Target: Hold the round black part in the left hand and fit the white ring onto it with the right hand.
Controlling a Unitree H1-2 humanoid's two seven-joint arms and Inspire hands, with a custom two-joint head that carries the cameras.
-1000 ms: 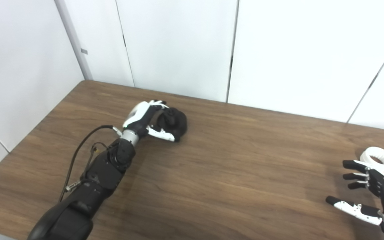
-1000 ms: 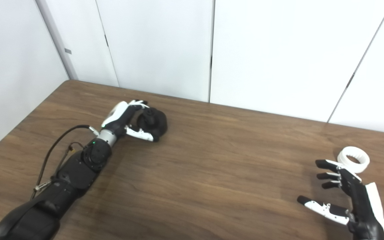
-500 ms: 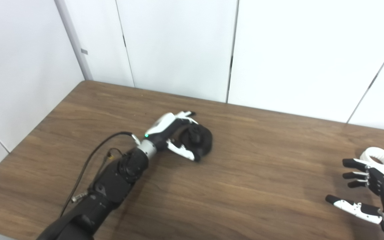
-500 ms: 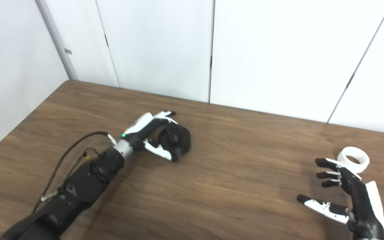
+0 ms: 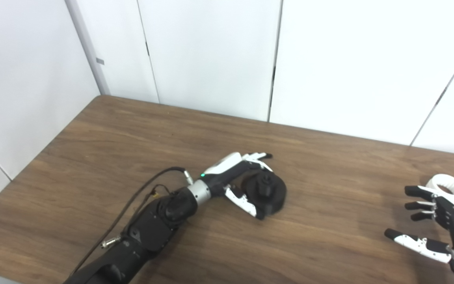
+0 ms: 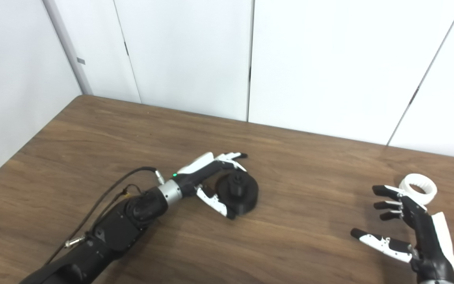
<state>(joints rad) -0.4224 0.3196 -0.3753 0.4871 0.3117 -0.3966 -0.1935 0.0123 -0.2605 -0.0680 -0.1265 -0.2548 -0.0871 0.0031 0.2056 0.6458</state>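
— Black round part, where is it now?

— Near the middle of the wooden surface, well left of the white ring. Over the last second the left robot hand has brought it across from the far-left side, toward the ring.

— Gripped?

— Yes, fingers behind, thumb in front, cupping it.

— And the other?

— The right robot hand hangs spread and empty just beside the ring, not touching. Picking it up comes next, I'd judge.
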